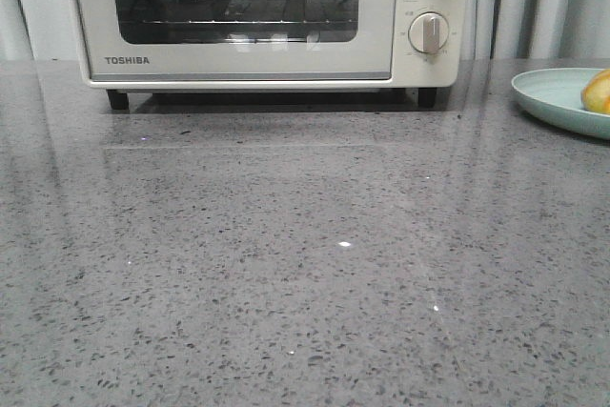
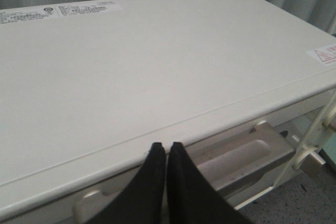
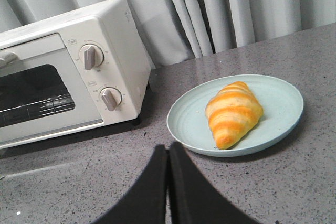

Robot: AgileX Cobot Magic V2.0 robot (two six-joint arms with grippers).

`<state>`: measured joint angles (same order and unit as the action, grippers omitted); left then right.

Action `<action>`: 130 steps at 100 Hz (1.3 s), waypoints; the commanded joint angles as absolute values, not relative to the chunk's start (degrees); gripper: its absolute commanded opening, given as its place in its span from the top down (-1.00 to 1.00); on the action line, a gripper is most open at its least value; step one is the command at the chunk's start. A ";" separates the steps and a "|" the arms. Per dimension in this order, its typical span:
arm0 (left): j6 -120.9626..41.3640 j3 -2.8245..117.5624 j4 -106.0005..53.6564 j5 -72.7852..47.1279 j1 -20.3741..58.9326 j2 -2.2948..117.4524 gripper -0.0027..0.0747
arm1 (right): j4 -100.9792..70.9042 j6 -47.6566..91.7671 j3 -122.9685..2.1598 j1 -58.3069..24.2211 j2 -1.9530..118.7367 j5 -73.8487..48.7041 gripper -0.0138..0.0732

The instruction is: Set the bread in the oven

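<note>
Right claw [image 3: 167, 153] closed, empty — bread [image 3: 232, 113] just beyond, on plate [image 3: 189, 124].

Setting reads as a kitchen-style counter — speckled grey stone worktop [image 1: 286, 264] carrying a cream TOSHIBA toaster oven [image 1: 267, 16] and a pale green plate [image 3: 189, 124] with a croissant-shaped roll [image 3: 233, 113]. Backdrop is pale pleated curtain [image 3: 220, 9] — suggests a staged mock-up.
</note>
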<state>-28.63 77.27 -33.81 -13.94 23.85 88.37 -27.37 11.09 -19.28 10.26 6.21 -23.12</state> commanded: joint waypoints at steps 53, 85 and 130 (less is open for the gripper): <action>-28.74 79.71 -32.00 -13.24 24.37 89.91 0.99 | -27.63 11.95 -21.31 10.45 7.55 -21.34 0.79; -28.50 72.03 -32.00 -14.60 24.37 83.91 0.99 | -27.63 11.95 -23.25 10.45 7.79 -21.12 0.79; -28.50 57.29 -32.34 -13.70 29.30 78.88 0.99 | -27.63 11.95 -39.71 10.45 18.19 -20.99 0.79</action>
